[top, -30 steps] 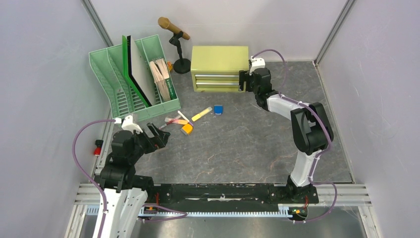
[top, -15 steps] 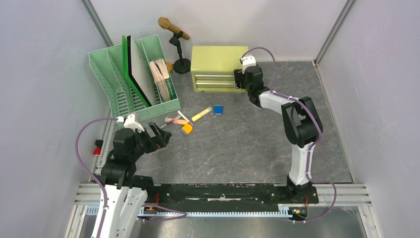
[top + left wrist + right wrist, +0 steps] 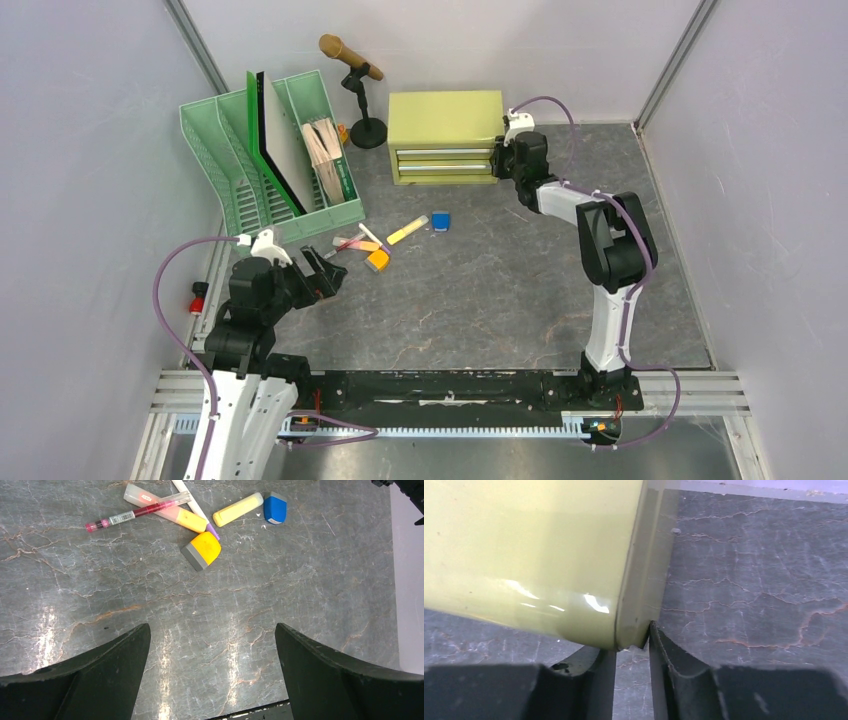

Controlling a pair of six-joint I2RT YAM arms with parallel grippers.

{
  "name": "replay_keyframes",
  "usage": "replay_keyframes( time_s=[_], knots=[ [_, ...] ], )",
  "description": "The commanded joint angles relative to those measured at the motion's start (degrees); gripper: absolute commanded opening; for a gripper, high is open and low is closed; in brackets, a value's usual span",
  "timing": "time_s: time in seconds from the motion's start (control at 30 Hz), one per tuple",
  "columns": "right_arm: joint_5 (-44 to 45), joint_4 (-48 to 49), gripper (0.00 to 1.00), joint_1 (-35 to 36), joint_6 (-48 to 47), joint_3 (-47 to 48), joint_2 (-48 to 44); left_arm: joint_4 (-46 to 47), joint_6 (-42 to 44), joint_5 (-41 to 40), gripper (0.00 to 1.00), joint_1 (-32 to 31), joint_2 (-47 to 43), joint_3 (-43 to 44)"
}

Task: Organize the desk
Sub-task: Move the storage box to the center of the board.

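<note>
From above, you've got the dark grey, stone-veined desk [image 3: 480, 290] spread flat between pale walls, filling the floor of the scene. At its far left stands a mint-green plastic file rack [image 3: 215, 160] holding boards and papers. Beside it is a brown microphone on a black stand [image 3: 352, 62], and then the yellow-green two-drawer metal cabinet [image 3: 445, 120] at the back centre. Your right arm is stretched far forward, and the right gripper [image 3: 505, 158] is pressed against the cabinet's right front corner. Your left gripper [image 3: 322, 275] hangs well above the desk, just in front of the rack, with its jaws spread wide. In the left wrist view, the two dark fingers sit far apart with nothing between them but bare desk. Ahead of them lies a loose cluster: a clear pen with red ink [image 3: 137, 512] across a pink-and-yellow highlighter [image 3: 172, 514], a white pen [image 3: 186, 495], a pale yellow marker [image 3: 237, 509], a small blue block [image 3: 275, 508] and an orange-and-grey rounded block [image 3: 202, 551]. In the right wrist view, your fingers have drawn narrow. The cabinet's lower corner edge fills the slim gap between them, one finger on each side and touching it, with veined desk to the right.
</note>
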Motion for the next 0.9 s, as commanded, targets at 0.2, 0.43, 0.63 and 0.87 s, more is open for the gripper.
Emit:
replay_keyframes(
  time_s=[0.2,0.43,0.63,0.87],
  knots=[
    [0.98,5.81,0.00,-1.04,-3.78,-1.91,-4.95,1.40,0.78,1.05,1.00,0.37,0.27,1.68],
    [-0.43,6.64,0.00,-2.00,-2.97,-10.06,-12.64,1.39,0.78,1.13,1.00,0.66,0.10,1.64],
    [-5.98,6.49,0.00,-4.09,-1.46,-15.84,-18.45,1.49,0.81,1.45,1.00,0.64,0.18,1.67],
    [-6.81,5.16,0.43,-5.69,-0.59,-20.47,-22.91,1.57,0.91,1.92,1.00,0.66,0.09,1.67]
  ],
)
